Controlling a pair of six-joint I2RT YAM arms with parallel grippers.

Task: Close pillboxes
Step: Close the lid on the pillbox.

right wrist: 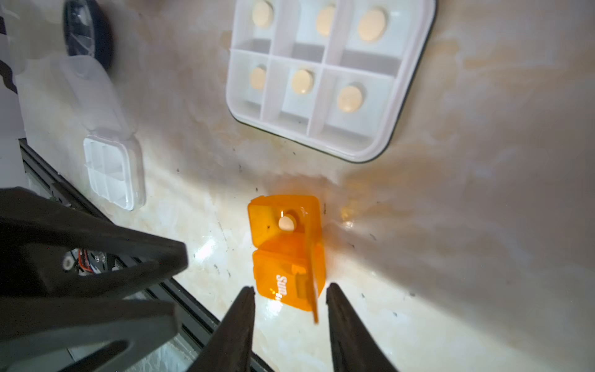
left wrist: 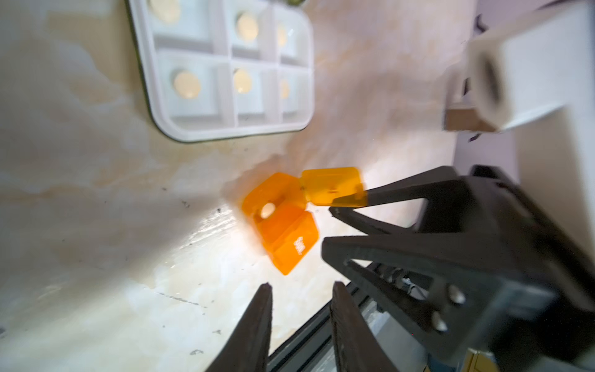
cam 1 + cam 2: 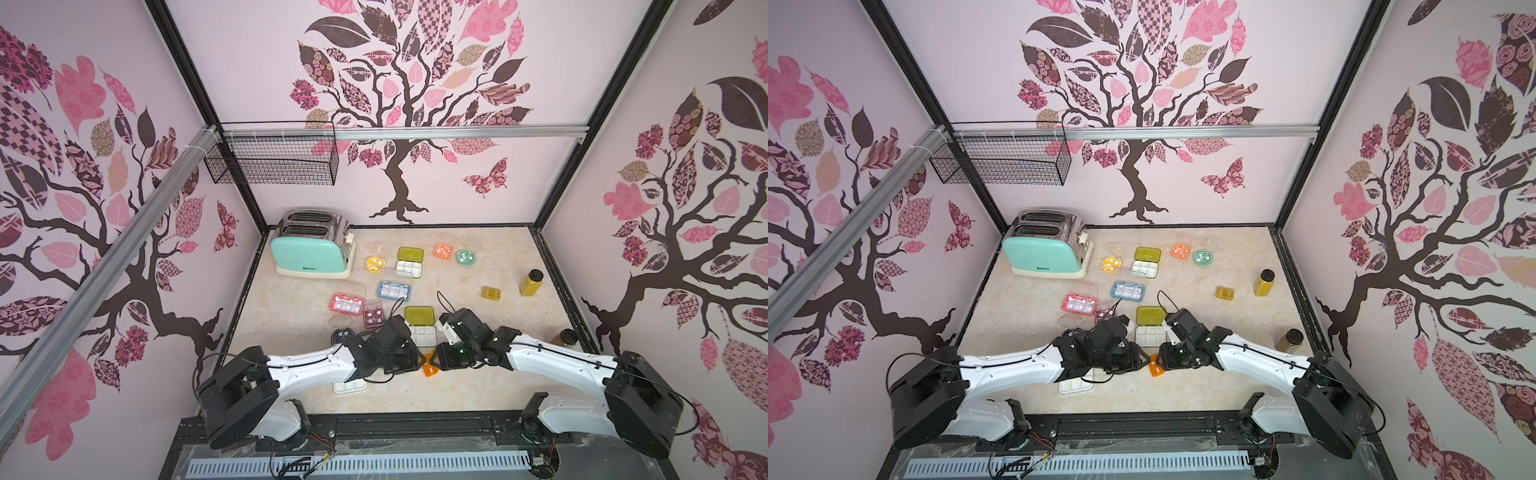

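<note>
Orange plastic is sitting between my two grippers. The small orange pillbox [image 1: 283,267] is lying near the middle of the table's [image 3: 457,395] front edge. One of its two cells is standing open, holding a single pale pill, with the flap raised; the cell marked "Sun" is lying shut. My right gripper [image 1: 289,286] is straddling that shut end with its jaws parted. A sliver of table is showing on each side in the right wrist view, so it is grasping nothing. My left gripper [image 2: 302,284] is hanging just beside the box, its jaws likewise apart and empty.

Just behind, toward the table's middle, the white six-cell pillbox [image 1: 325,62] is lying open, carrying one pale round pill in every cell. Its yellow-green lid [image 3: 419,316] is lying folded back flat. By the front edge the clear four-cell pillbox [image 1: 112,170] is lying open, half under my left arm; its contents are too blurred to tell. Further toward the left edge, the navy round pillbox [image 3: 342,336], maroon pillbox [image 3: 365,318], pink pillbox [image 3: 332,303] and blue pillbox [image 3: 380,291] are sitting in a cluster, the pink and blue ones showing pale pills.

The mint toaster [image 3: 309,253] is filling the far left corner, and the amber bottle [image 3: 530,284] is standing near the right edge. My wrists are meeting over the orange pillbox, hiding most of it in both top views.
</note>
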